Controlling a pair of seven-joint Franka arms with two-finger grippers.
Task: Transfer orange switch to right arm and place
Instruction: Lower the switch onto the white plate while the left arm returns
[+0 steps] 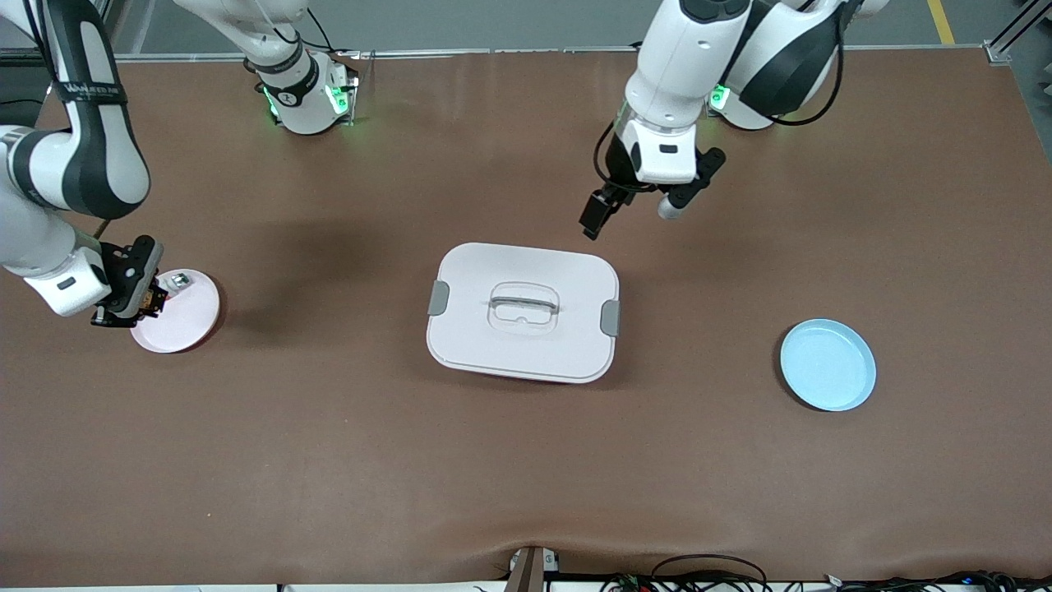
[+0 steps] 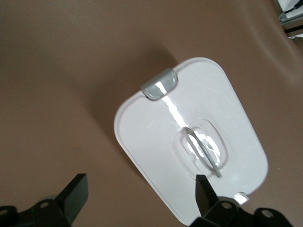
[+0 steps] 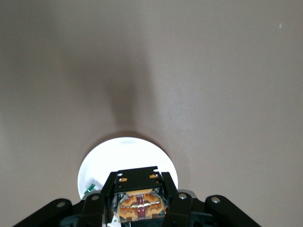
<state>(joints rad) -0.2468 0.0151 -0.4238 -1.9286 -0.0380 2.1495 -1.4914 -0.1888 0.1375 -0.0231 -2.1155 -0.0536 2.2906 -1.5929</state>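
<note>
Front view: right claw over the pink plate's rim; left claw waits above the surface.
Left wrist view: fingers apart, empty, over the lidded box.
Right wrist view: claw clamped on the orange switch. Handover done; placing remains.

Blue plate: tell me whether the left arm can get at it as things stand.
Probably yes. The left gripper hangs open and empty above the white lidded box; the blue plate lies bare toward that arm's end, with nothing between.
</note>
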